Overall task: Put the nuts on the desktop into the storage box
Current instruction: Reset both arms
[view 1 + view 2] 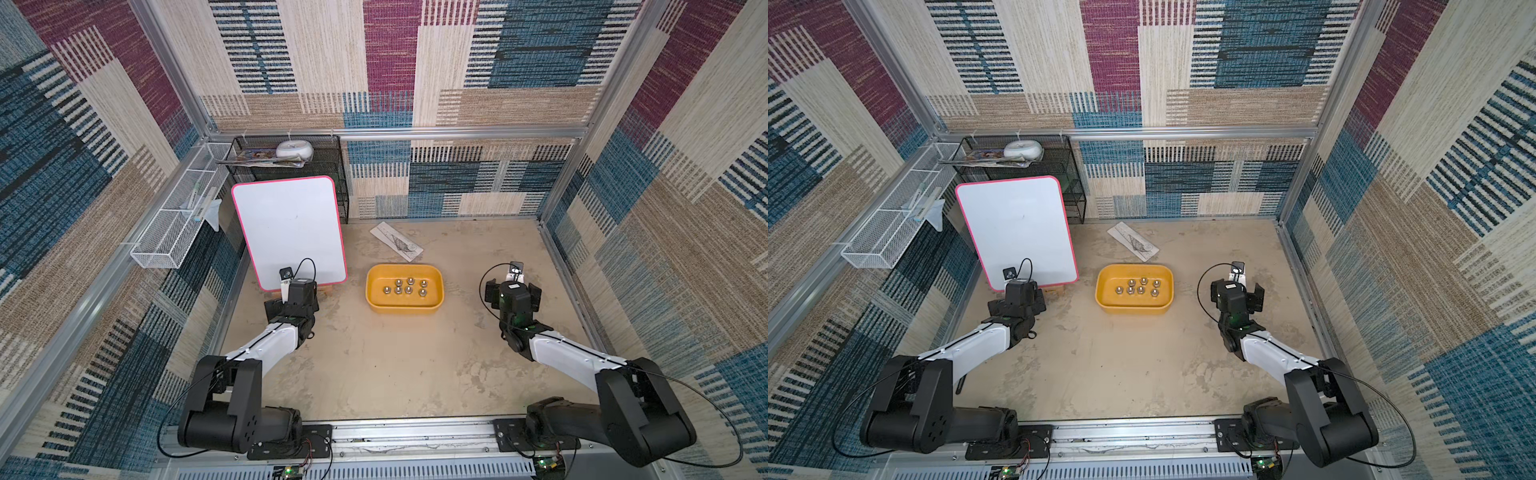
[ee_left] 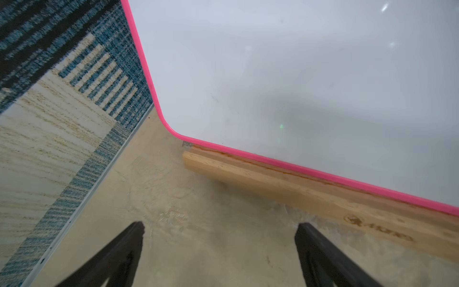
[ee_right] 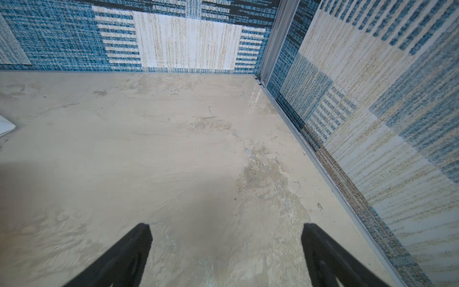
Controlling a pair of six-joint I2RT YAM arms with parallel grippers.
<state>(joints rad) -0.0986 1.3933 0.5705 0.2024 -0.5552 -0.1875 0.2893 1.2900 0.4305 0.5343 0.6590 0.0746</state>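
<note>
Desktop [image 1: 374, 365] with storage box [image 1: 404, 309], paper strip [image 1: 395, 241]

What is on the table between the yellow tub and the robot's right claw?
Nothing: only bare desktop separates the storage box from the open right gripper, as both top views show. The nuts lie inside the box.

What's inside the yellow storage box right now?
Seven nuts lie loose on the floor of the storage box in both top views; nothing else shows. Its near wall covers a thin strip of floor, so that edge is unchecked.
</note>
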